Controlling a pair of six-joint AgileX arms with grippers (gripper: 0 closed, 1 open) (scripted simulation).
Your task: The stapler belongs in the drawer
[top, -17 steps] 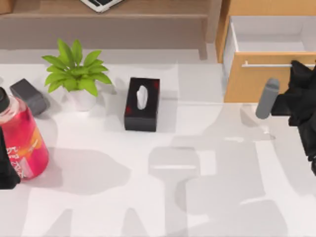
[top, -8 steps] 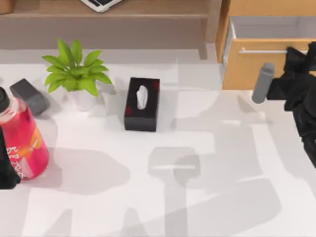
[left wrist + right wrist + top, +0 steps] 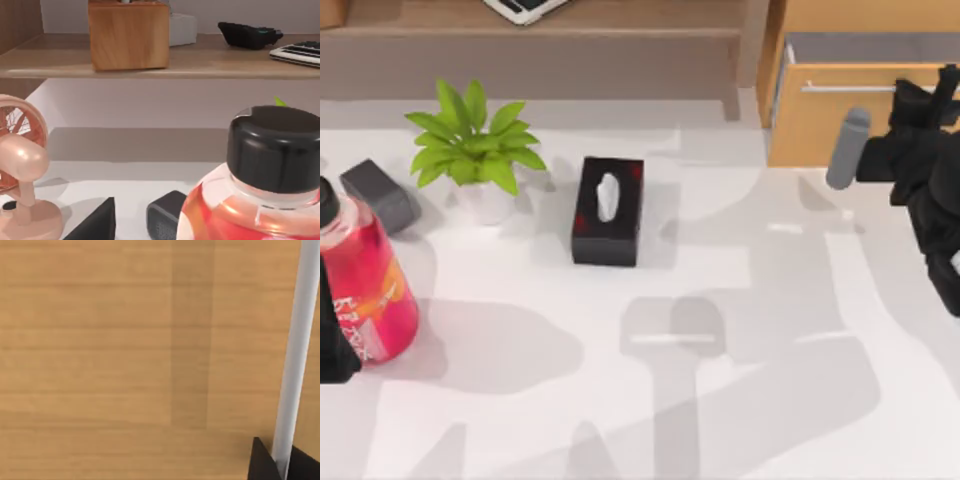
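At your 9 o'clock the small dark grey oblong block [image 3: 378, 194] sits untouched. At 2 o'clock your right gripper [image 3: 918, 95] clenches the light wooden drawer's [image 3: 830, 125] silver handle [image 3: 295, 355], apparently moving it. Can't tell the parked left gripper's [image 3: 332, 340] fingers.

Top view: my overhead camera looks down at a slant on the white table [image 3: 620, 400], from far enough to take in the shelf along its far edge and the drawer [image 3: 825, 125] at upper right. Left wrist view: my low camera faces the shelf [image 3: 150, 60], very near the red bottle [image 3: 260, 200], which the top view shares. Right wrist view: pressed close to the drawer front [image 3: 125, 340] and its handle [image 3: 295, 355], also seen from above.
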